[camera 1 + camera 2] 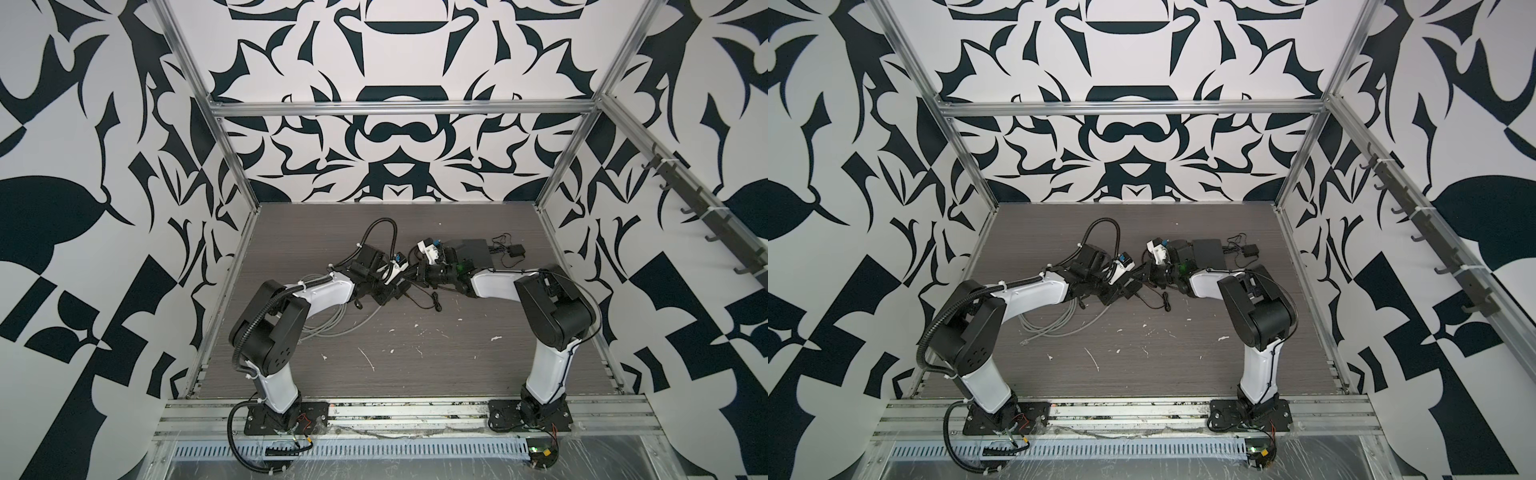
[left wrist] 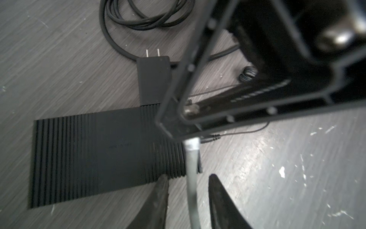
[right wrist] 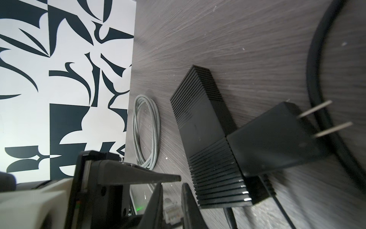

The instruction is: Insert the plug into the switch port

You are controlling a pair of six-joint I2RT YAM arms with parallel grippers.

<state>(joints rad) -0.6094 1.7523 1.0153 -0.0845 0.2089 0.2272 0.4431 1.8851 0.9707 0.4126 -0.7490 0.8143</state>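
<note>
Right claw (image 3: 172,185) is clamping the clear plug (image 3: 171,212), one finger pressing on each side. The plug is sitting low between the fingers and is not showing inside any port. I cannot tell whether it is touching the switch.

Switch (image 3: 200,126), a black ribbed box, is lying flat on the table (image 3: 237,39) just beside the right claw. Its near end is sitting next to one finger and its body is running away from the claw.

Left claw (image 2: 188,176) is standing apart, fingers spread. The grey cable (image 2: 191,168) is running up between them and touching neither. That cable is leading on to the right claw's tip just beyond. In both top views the two claws are sitting tip near tip over the middle of the table. The switch is lying just past the left claw, off to one side of the cable.

Farther from the right claw, a black adapter (image 3: 277,142) is lying against the switch's long side, its two metal prongs pointing away from the claw. Past the prongs a thick black cord (image 3: 316,59) is curving across the table.

On the switch's other side, the slack of the grey cable is lying in loops, well apart from both claws. The black-and-white patterned wall (image 3: 59,79) is standing farthest off.
</note>
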